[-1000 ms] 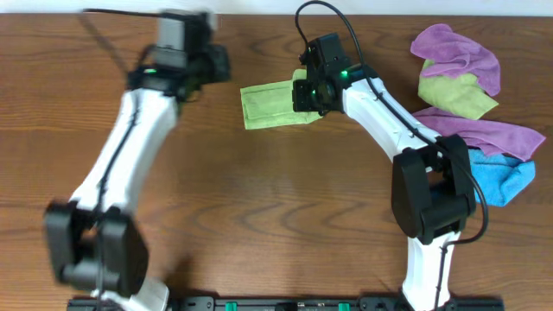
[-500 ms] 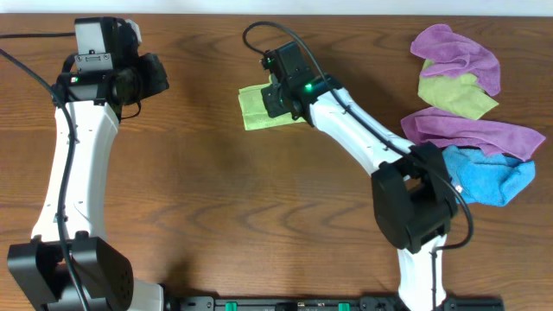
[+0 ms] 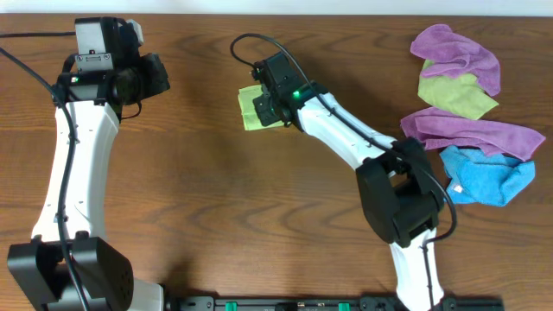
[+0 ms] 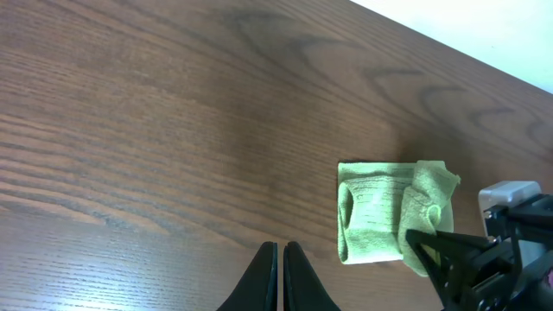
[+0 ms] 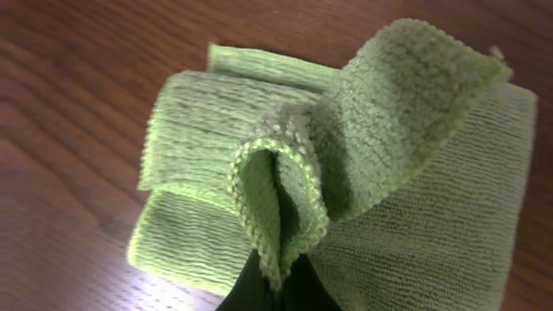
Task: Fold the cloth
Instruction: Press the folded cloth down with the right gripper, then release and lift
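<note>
The lime-green cloth (image 3: pixel 250 109) lies folded small on the table's far middle. It also shows in the left wrist view (image 4: pixel 373 223) and fills the right wrist view (image 5: pixel 225 164). My right gripper (image 3: pixel 270 105) is over the cloth's right part, shut on a pinched edge of the cloth (image 5: pixel 281 259), with a flap lifted over the folded part. My left gripper (image 4: pixel 282 276) is shut and empty, held above bare table at the far left (image 3: pixel 154 76), well apart from the cloth.
A pile of other cloths lies at the far right: purple (image 3: pixel 458 52), olive-green (image 3: pixel 456 93), purple (image 3: pixel 473 131) and blue (image 3: pixel 488 177). The table's back edge (image 3: pixel 276 15) runs well beyond the cloth.
My right gripper has carried the cloth's edge leftwards, so the cloth looks narrower. My left arm swung left within the last second and has since stayed still.
</note>
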Robot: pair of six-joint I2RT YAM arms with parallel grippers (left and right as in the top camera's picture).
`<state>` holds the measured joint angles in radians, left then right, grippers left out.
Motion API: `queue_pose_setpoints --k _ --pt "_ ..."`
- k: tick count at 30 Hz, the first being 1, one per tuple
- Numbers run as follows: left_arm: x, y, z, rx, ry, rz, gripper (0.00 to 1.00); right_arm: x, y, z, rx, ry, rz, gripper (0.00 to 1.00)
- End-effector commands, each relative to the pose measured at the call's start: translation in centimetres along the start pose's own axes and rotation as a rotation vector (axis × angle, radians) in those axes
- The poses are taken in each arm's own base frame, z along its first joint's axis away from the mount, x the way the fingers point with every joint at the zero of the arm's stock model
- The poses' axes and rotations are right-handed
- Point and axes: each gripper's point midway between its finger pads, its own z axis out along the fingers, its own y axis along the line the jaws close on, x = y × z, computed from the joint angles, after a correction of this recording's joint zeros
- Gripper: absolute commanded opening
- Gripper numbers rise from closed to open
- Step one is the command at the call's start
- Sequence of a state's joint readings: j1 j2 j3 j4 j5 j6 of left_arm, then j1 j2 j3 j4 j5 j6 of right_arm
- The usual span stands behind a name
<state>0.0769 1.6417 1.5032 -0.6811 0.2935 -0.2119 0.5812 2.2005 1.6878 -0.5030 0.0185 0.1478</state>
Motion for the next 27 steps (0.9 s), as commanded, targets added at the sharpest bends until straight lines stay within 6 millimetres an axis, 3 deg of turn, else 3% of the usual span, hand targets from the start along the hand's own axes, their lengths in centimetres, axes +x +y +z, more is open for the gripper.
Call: queue_pose_setpoints --k 1,5,7,8,10,11,13,16,23,27 --pt "-0.4 -0.4 -0.9 0.018 -0.018 0.013 0.06 -0.2 1.3 0.5 -0.028 -0.007 -0.029 0.01" --pt "-0.4 -0.4 -0.9 0.018 -0.017 0.013 0.06 0.0 2.0 0.9 -0.061 -0.002 -0.032 0.01" --pt "-0.3 -0.4 -0.9 0.018 -0.017 0.013 0.06 -0.1 2.2 0.9 -0.066 -0.006 -0.033 0.09" --pt "-0.3 -0.4 -0.9 0.017 -0.017 0.013 0.06 -0.2 2.4 0.9 -0.077 -0.009 -0.034 0.22" --pt "-0.3 -0.4 -0.9 0.017 -0.017 0.013 0.06 -0.1 3.3 0.8 -0.128 -0.005 -0.035 0.63" --pt "-0.3 -0.4 -0.9 0.017 -0.017 0.013 0.06 0.0 3.9 0.7 -0.163 0.0 -0.036 0.72" --pt "-0.4 -0.4 -0.9 0.017 -0.018 0.014 0.06 0.2 5.4 0.4 -0.253 0.011 -0.037 0.82" --pt "-0.4 -0.4 -0.9 0.016 -0.019 0.036 0.06 0.2 6.8 0.0 -0.337 0.016 -0.038 0.84" --pt "-0.3 -0.2 -0.9 0.006 -0.016 0.084 0.08 -0.7 5.4 -0.7 -0.324 0.006 0.03 0.86" --pt "0.3 0.8 -0.4 -0.041 0.013 0.077 0.15 -3.4 3.5 -4.1 -0.306 -0.04 0.04 0.87"
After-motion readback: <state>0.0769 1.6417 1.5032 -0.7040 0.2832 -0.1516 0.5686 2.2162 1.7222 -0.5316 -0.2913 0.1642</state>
